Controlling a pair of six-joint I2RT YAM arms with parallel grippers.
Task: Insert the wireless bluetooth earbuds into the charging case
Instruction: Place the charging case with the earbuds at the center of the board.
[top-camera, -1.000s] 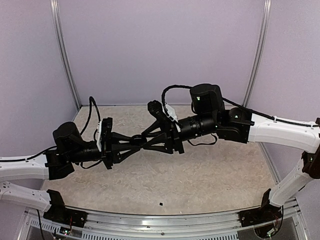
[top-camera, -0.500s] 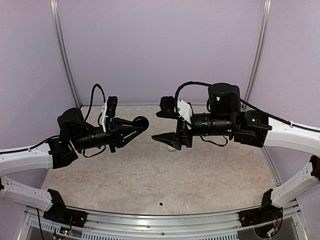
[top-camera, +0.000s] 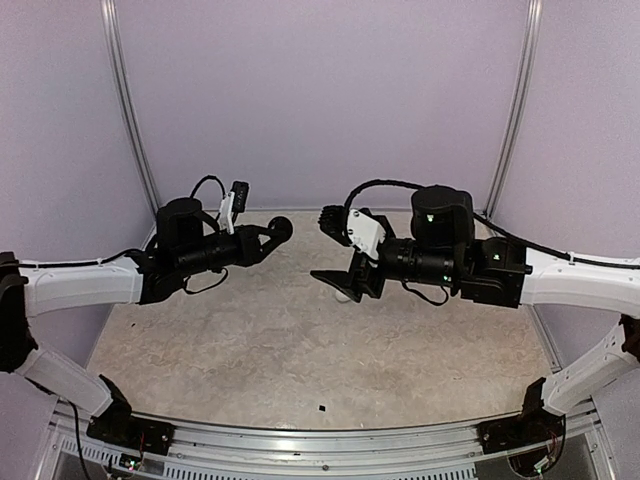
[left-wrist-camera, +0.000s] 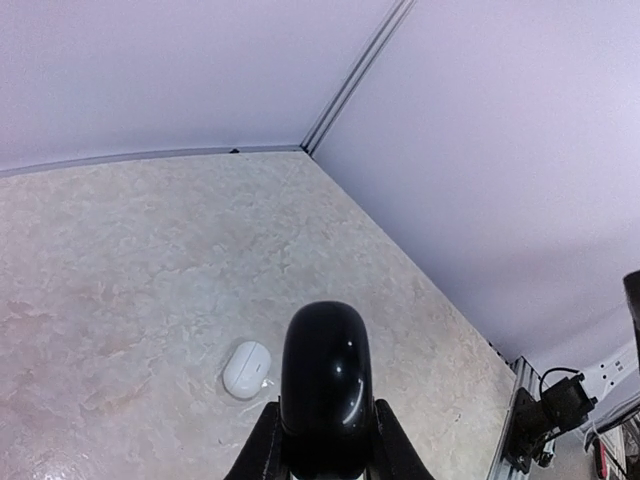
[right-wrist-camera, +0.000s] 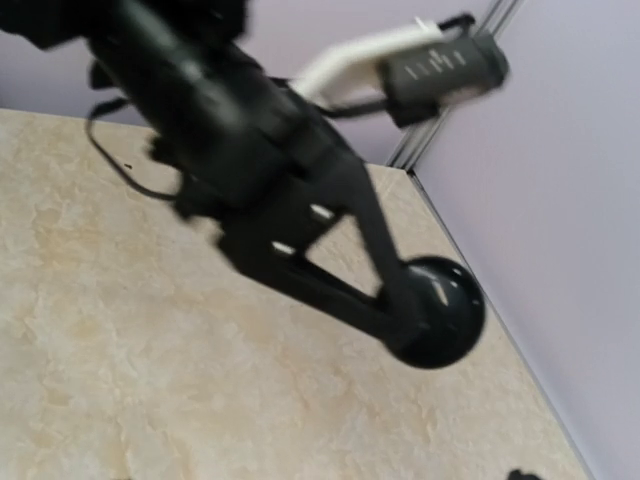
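The left pincer is reaching out over the middle part of the bench. It is clenching a flat black round disc between its fingertips and holding it clear of the surface. Further right, the charging case is lying free on the bench, its lid looking shut. In the left wrist view it is showing just left of the disc. The right pincer is hovering over the case, facing the left one. Its jaws are standing wide apart and gripping nothing.
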